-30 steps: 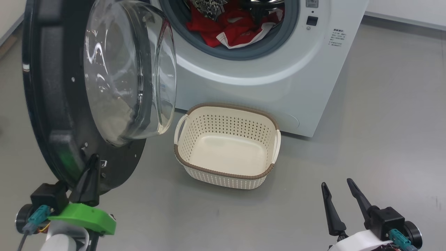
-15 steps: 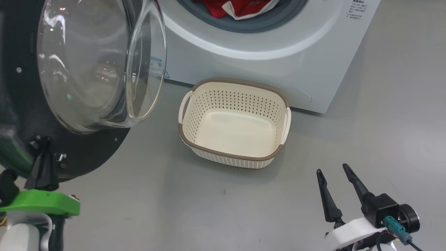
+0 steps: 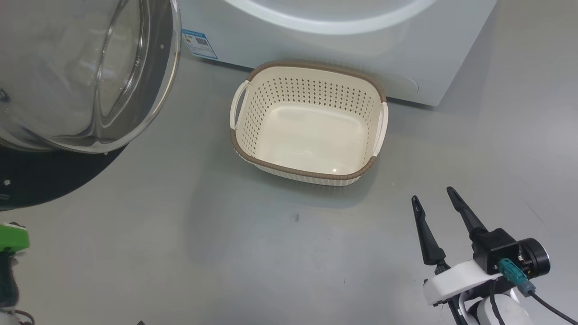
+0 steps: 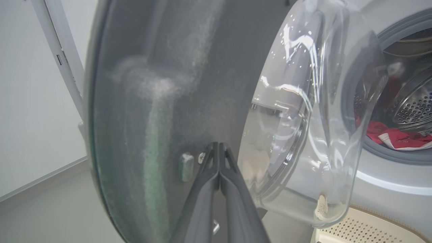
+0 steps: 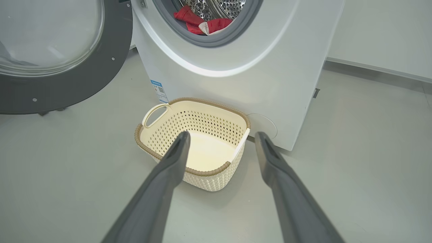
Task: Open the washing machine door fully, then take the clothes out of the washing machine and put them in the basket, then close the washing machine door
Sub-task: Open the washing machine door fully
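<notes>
Washing machine (image 5: pixel 236 77), white, upper middle of the right wrist view, mouth open. Door (image 4: pixel 152 101) hangs at the left of that view, swung well out, inner face and glass bowl turned toward the camera. Basket (image 3: pixel 311 131), empty, sits on the floor (image 3: pixel 180 248) just below the machine's front, top centre of the head view. Clothes (image 5: pixel 202 23), red with white trim, lie inside the drum at the top of the right wrist view.

Left gripper (image 4: pixel 218 145): fingers clenched together on nothing, tips seemingly against the door's dark inner rim, just beside a small metal catch (image 4: pixel 186 167). Right gripper (image 3: pixel 432 194): released, fingers spread, empty, lower right of the head view, well apart from the basket.

Step in hand, as I judge it: finishing the door swing. Push steadily on the rim, not the glass, follow the hinge arc, stop when the door stands clear of the mouth, and keep the tips off the catch.

Against a second ago: the head camera has tipped down, so the mouth and clothes have left the top of its frame. The door looks swung wider. The left fingers have slid out at the lower left. The basket sits unmoved; the right gripper stays spread.
</notes>
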Available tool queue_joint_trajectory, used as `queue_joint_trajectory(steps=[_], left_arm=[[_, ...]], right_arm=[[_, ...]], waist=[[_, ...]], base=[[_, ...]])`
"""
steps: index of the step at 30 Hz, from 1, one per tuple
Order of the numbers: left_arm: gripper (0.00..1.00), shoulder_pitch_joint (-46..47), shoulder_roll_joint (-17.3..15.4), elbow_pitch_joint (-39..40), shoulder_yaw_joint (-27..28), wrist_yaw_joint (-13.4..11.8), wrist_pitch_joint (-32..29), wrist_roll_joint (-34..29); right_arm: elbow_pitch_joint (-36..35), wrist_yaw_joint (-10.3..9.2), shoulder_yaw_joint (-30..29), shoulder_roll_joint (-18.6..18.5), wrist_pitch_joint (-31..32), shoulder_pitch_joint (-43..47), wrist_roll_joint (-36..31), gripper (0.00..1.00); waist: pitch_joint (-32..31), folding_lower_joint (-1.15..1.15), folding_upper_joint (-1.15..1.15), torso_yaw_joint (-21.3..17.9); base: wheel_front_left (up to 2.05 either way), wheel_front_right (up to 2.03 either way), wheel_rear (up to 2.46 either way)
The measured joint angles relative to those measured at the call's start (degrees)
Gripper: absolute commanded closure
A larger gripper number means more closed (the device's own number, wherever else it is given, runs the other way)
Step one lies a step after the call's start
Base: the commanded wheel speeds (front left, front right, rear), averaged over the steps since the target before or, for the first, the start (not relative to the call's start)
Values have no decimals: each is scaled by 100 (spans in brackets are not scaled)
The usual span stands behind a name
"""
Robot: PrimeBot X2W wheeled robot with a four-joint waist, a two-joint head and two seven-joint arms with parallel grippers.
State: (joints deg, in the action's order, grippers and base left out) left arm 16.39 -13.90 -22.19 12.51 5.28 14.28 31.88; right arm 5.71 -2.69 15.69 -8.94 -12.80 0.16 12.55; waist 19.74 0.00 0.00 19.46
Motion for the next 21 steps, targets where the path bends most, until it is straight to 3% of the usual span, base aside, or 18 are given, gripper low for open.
queue_joint_trajectory(steps=[14,21], left_arm=[[100,678,-521,-711,432,109,43,183],[100,992,-613,-1002,609,118,43,187]], right_arm=[[-212,-57,-32,-135,149,-278,-212,0],[-253,-101,-112,-204,165,-359,-230,0]], waist=[[747,0,0,-24],[1014,0,0,-75]], base=[[0,0,0],[0,0,0]])
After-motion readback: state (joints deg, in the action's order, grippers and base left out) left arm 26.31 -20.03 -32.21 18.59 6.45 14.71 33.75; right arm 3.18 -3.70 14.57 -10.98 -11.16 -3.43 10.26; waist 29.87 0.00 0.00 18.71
